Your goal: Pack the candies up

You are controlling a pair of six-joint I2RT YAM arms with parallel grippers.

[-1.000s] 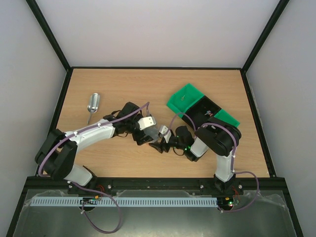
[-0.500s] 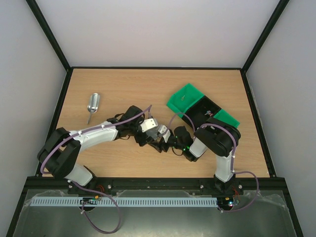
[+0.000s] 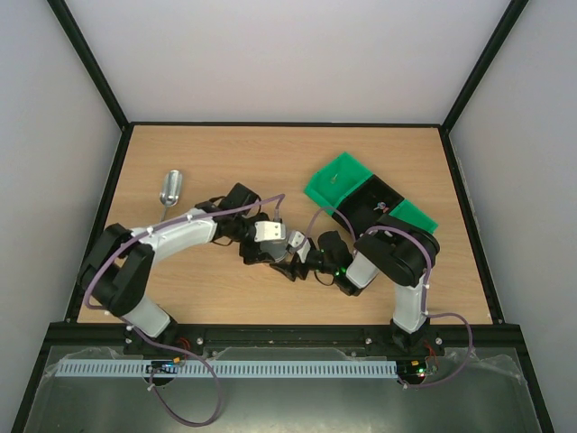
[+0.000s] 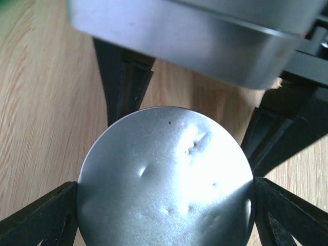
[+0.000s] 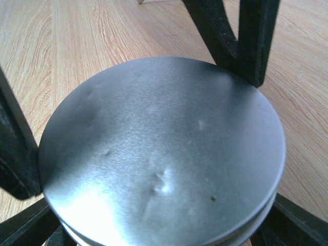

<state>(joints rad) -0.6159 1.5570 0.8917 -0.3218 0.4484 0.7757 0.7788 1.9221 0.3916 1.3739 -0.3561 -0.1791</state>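
Your left arm has swung its elbow farther up the table point(image 3: 225, 153) since a second ago, and its tool point(image 4: 165, 187) has drawn its jaws in a little. Your right arm, the metal scoop point(image 3: 169, 188) and the black bin with green flaps point(image 3: 326, 188) have stayed where they were.

Both tools meet near the middle of the table around a round metal tin point(image 5: 159, 138) with a dented top. Your left tool's fingers point(image 5: 251, 46) press against the rim of that top from two opposite sides, so it grips the tin. Your right tool point(image 5: 161, 205) clasps the same tin, its fingers showing at either side beneath the rim. From above, the tin is mostly hidden under the two wrists.

You can see the candies point(image 3: 383, 207) only as a few tiny specks inside the bin, too small to tell their colours. That bin lies open at the right of the table, just beyond your right arm and apart from the tin. The scoop lies at the left side, well apart from both tools.
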